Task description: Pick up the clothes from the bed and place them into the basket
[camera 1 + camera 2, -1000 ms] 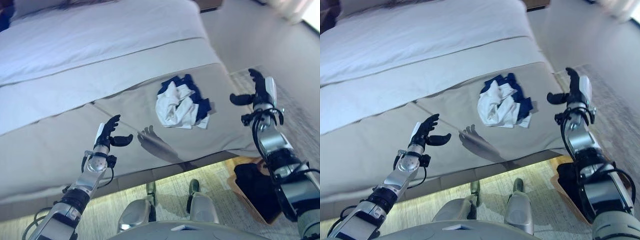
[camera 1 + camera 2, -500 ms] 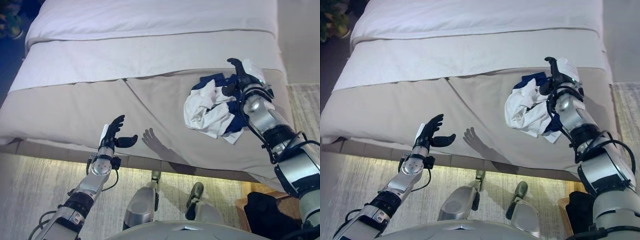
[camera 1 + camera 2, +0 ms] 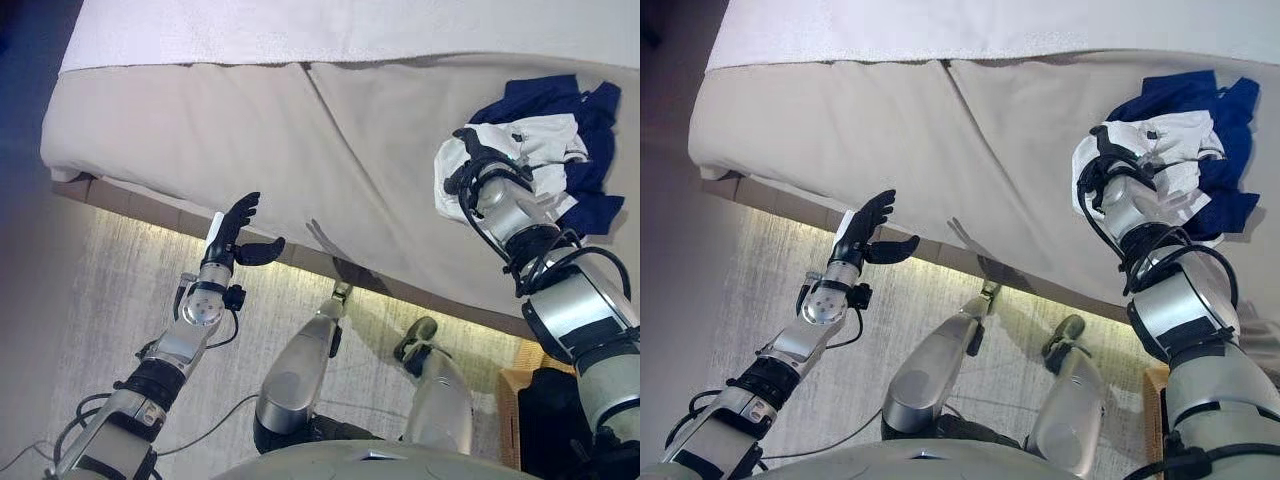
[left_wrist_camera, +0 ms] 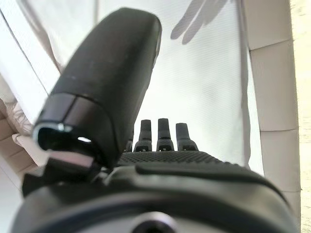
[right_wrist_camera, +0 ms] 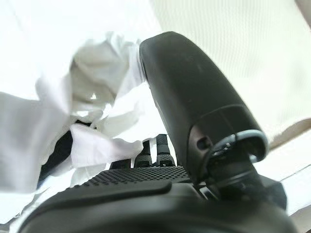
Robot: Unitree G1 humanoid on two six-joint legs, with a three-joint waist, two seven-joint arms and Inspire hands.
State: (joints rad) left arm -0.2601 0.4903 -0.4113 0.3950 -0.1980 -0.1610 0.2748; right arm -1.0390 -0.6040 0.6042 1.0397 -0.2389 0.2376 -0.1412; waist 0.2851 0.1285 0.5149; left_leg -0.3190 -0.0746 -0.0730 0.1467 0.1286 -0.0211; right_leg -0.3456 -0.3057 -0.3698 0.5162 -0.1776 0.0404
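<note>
The bed [image 3: 200, 120] was covered with a beige spread, with a white sheet across it farther up. A crumpled heap of white and dark blue clothes [image 3: 545, 160] lay on the spread near the bed's right edge.

The right hand [image 3: 1120, 165] has its fingers [image 5: 163, 145] buried in the clothes [image 3: 540, 150], still open.
</note>
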